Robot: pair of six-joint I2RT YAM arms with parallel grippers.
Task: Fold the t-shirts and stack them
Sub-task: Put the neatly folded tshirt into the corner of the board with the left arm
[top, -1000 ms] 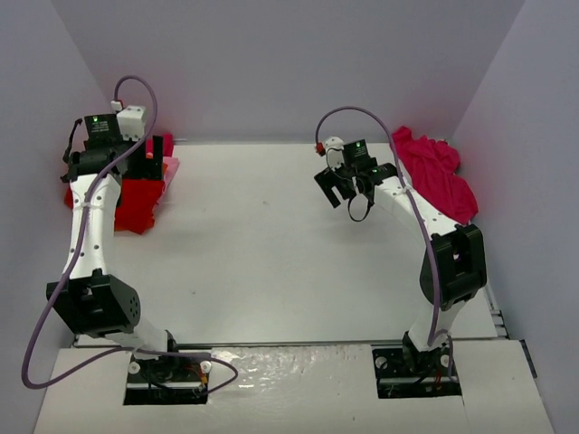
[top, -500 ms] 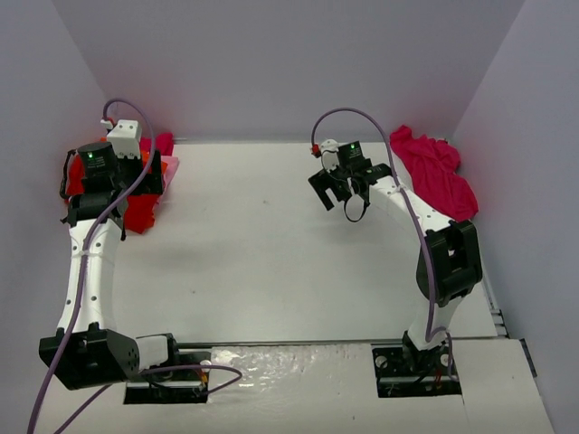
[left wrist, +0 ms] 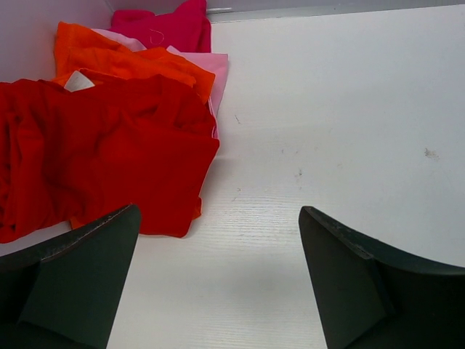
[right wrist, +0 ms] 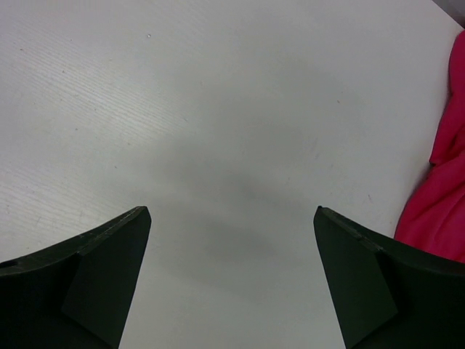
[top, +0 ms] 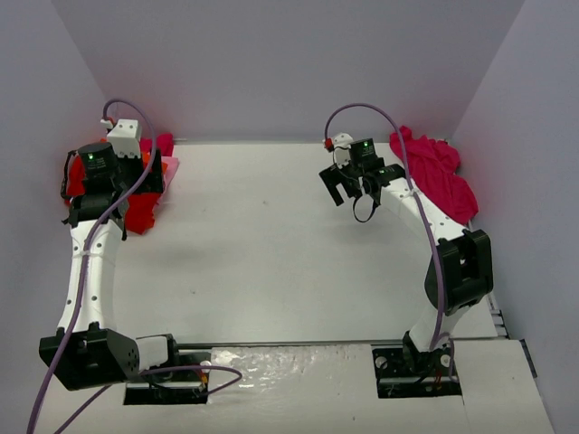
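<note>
stack: far left against the wall. The red shirt (left wrist: 102, 145) is on top, with the orange shirt (left wrist: 123, 58) and pink shirt (left wrist: 218, 73) poking out under it and a magenta shirt (left wrist: 167, 25) at the far end.
left gripper (left wrist: 218, 214): hangs just over the near right corner of the stack. Its fingers are spread wide and it's got nothing.
right gripper (right wrist: 231, 212): also gaping and empty. It's above bare table (top: 271, 253), with the loose shirt (top: 439, 172) just to its right.
loose shirt: a crumpled magenta one, far right corner, not folded at all.
step: looks to me like a between-shirts moment. The stack is set down and that last one is up for fetching.
next move: I'd guess the right gripper swings right, pinches an edge and drags the shirt to the middle of the table. The left arm probably has to come across to help spread it flat.
hard to see: from above, the left arm covers a good chunk of the stack. The right wrist view only catches a sliver of the loose shirt, so I can't pick out a collar or sleeves. I can't tell if it's one shirt or more, either.
</note>
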